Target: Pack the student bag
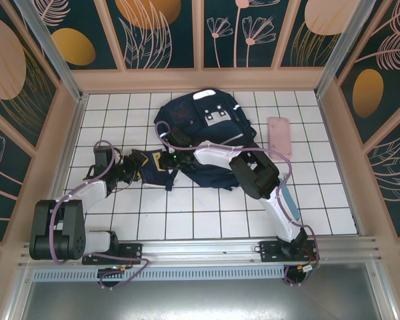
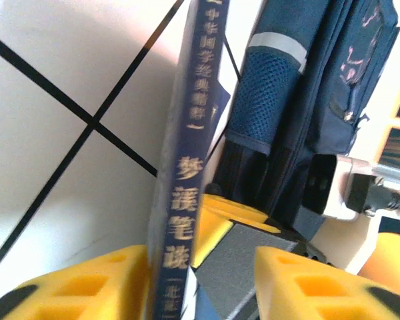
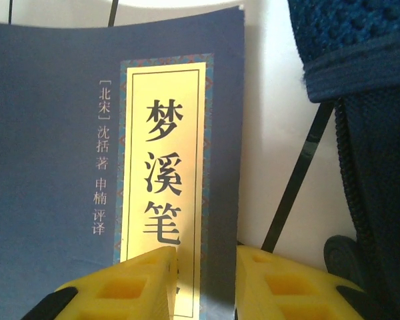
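Navy book lies tilted, cover up, inside my left gripper, fingers spread, just beside the student bag. Right gripper faces its cover; can't tell if it's pinching.

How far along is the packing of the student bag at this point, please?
Nothing is visibly packed yet. In hand: a navy book sits between the fingers of the left gripper, the right gripper over its cover, beside the student bag. Left: putting the book inside, then probably the pink case lying on the table.
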### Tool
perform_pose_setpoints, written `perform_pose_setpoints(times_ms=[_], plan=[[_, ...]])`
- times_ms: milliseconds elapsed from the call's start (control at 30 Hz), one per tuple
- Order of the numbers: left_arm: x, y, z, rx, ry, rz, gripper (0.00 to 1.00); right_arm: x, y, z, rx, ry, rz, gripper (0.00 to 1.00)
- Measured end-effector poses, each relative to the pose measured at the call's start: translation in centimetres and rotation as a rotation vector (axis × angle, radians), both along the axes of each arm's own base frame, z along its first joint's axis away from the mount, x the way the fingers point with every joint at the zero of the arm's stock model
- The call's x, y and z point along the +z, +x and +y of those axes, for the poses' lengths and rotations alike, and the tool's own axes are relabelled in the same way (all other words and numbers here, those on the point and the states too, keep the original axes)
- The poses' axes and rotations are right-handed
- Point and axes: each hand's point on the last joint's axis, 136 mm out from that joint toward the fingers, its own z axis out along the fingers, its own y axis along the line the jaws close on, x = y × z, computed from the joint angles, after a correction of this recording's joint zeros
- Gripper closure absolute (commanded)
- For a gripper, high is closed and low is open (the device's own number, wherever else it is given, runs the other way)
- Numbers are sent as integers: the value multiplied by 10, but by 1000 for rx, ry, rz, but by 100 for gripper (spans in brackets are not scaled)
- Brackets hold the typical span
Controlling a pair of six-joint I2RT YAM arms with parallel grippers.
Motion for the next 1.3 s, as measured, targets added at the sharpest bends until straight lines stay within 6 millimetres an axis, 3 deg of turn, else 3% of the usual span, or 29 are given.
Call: perform_pose_setpoints(times_ms=[133, 233, 367, 467, 633, 767, 967, 1100, 1200, 1300], plan=[[-3, 0, 5, -18, 66, 6, 83, 2, -1, 0, 2, 7, 2, 65], [-3, 2, 10, -28, 127, 7, 92, 7, -3, -1, 2, 13, 1, 56], [6, 6, 18, -43, 220, -9, 96, 26, -9, -7, 2, 39, -10, 41], [27, 12, 28, -30, 296, -59, 96, 53, -19, -18, -3, 86, -37, 33], [76, 24, 46, 21, 420, -170, 96, 121, -27, -40, -35, 241, -133, 26], [113, 34, 47, 34, 449, -261, 95, 147, -27, -66, -88, 336, -175, 17], [150, 46, 11, -32, 369, -401, 94, 157, -36, -117, -203, 457, -182, 9], [171, 55, -33, -111, 313, -487, 93, 187, -35, -138, -274, 578, -204, 1], [184, 61, -66, -167, 272, -545, 93, 209, -33, -151, -326, 684, -209, 1], [197, 64, -98, -209, 231, -602, 93, 215, -33, -158, -373, 767, -175, 1]])
